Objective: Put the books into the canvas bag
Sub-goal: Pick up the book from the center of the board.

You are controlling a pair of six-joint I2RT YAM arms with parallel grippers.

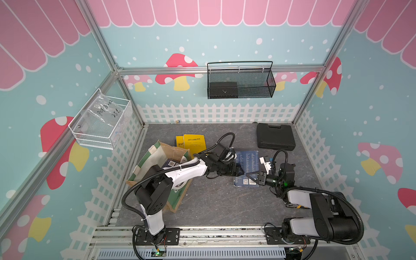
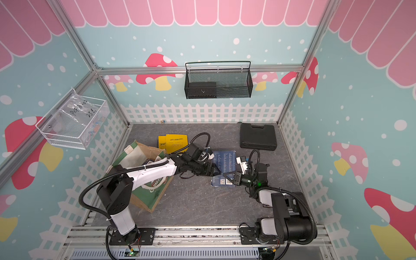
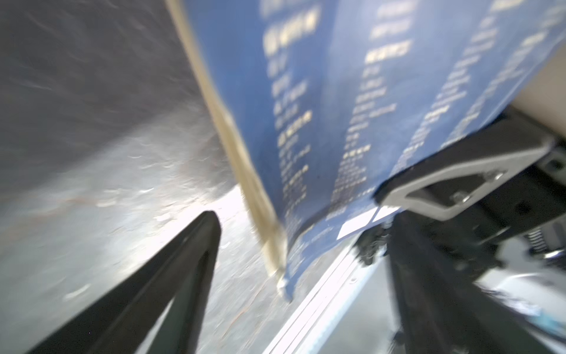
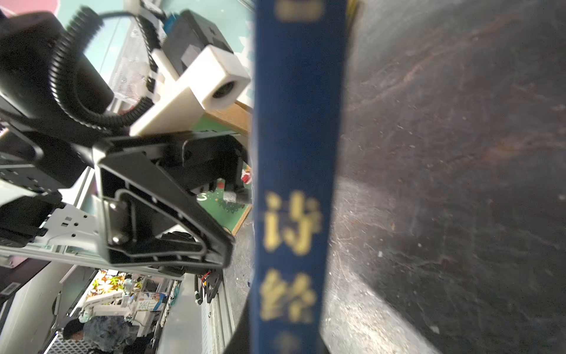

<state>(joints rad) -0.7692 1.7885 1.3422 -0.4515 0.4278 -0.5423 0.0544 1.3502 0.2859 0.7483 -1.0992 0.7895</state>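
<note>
Book [image 1: 247, 160] in right claw [image 1: 251, 177] (navy cover)

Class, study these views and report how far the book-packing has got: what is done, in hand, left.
Done: at least one dark book lies inside the canvas bag. In hand: the right gripper is shut on the navy book at mid-table, one edge lifted; the left gripper stands open beside it. Left: that book and the two yellow books behind the bag lie outside.

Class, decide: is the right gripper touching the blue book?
Touching. In the left wrist view, the right gripper has one finger lying flat against the cover of the blue book.
</note>
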